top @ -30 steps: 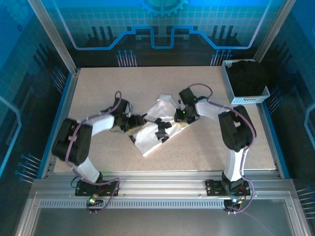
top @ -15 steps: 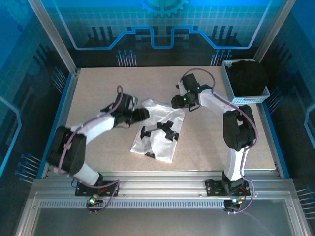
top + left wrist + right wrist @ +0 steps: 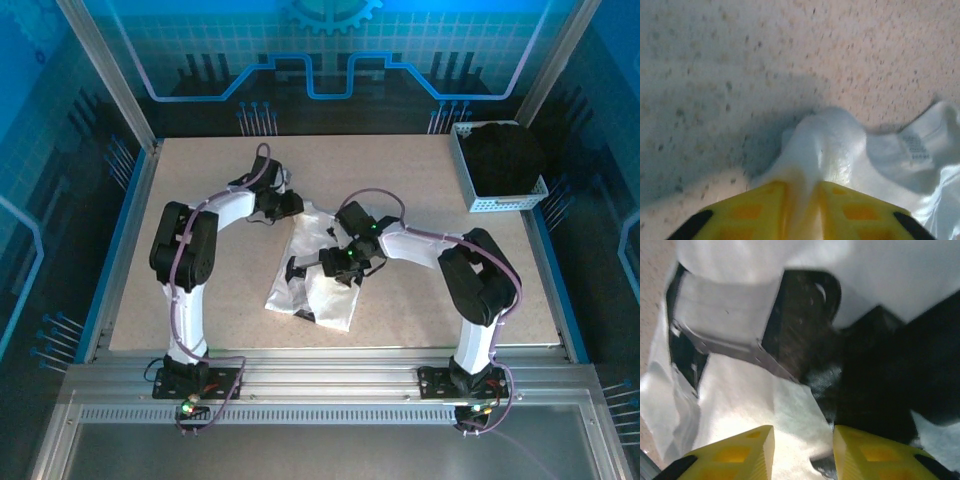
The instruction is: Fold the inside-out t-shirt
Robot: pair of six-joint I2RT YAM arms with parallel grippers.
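Speckled beige tabletop (image 3: 200, 180), white mesh basket (image 3: 508, 202) at far right corner, black garment (image 3: 505, 155) heaped inside it

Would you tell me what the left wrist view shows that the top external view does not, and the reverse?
Left wrist adds: the left gripper closing on a raised fold of the t-shirt, and a small printed label on the cloth. Top external adds: the t-shirt's whole crumpled outline with dark markings, the right gripper over it, and the basket holding the black garment at the far right corner of the table. Both share: the white t-shirt at the left gripper, on the speckled table.
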